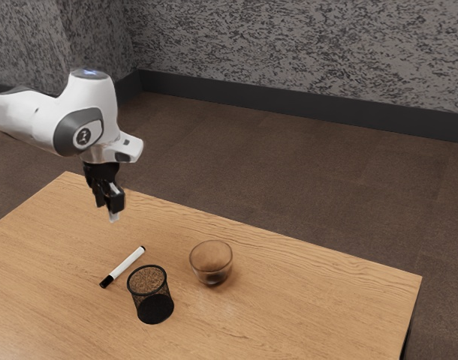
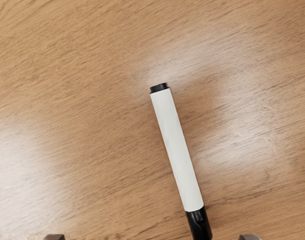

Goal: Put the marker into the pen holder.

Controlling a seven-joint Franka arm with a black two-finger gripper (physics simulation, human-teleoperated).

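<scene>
"White-barrelled, the marker (image 1: pixel 124 266) lay ungrasped on the wooden table (image 1: pixel 304 300)."

"And the mesh pen holder (image 1: pixel 143 298)?"

"Near it, toward five o'clock in the exterior view; the glass bowl (image 1: pixel 212 271) sat at three."

"The gripper (image 1: pixel 109 210)?"

"Raised toward twelve, fingers spread."

"So grasping, lifting and inserting were all left?"

"All three, I judged; only the approach looked partly made."

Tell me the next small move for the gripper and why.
I'd probably ease the open gripper down toward the marker, lining up with its white barrel. The gripper hangs above the table with nothing in its grasp, and the marker lies flat outside the pen holder.
</scene>
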